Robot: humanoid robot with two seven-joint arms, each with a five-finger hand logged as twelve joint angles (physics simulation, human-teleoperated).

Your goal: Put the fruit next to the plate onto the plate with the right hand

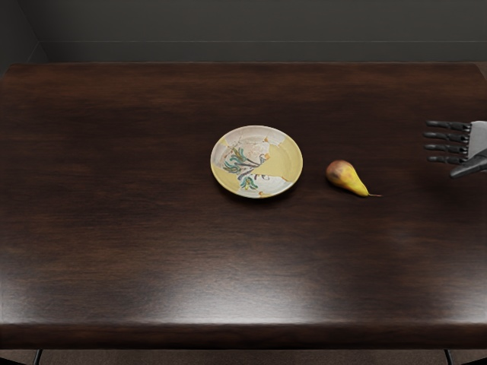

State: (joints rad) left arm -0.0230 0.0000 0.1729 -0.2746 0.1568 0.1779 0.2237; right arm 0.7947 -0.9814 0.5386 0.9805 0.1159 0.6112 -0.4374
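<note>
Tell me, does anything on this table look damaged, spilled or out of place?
Nothing stands out. The pear lies on its side, right of the plate and apart from it. The plate sits flat; its jagged white and yellow patches seem a painted pattern, not cracks.

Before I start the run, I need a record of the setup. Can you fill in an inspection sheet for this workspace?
Surface: dark, glossy wooden table.
Job's things: yellow and white plate with a leaf pattern, near the table's middle, nothing on it. The pear lies on its side on the table to the plate's right, apart from it, stem pointing away from the plate.
Clutter: nothing seen.
Hands: right hand is at the picture's right edge, fingers spread, holding nothing, apart from the pear. The left hand is out of view.
Cables: nothing seen.
Surroundings: dark grey wall behind the table.
</note>
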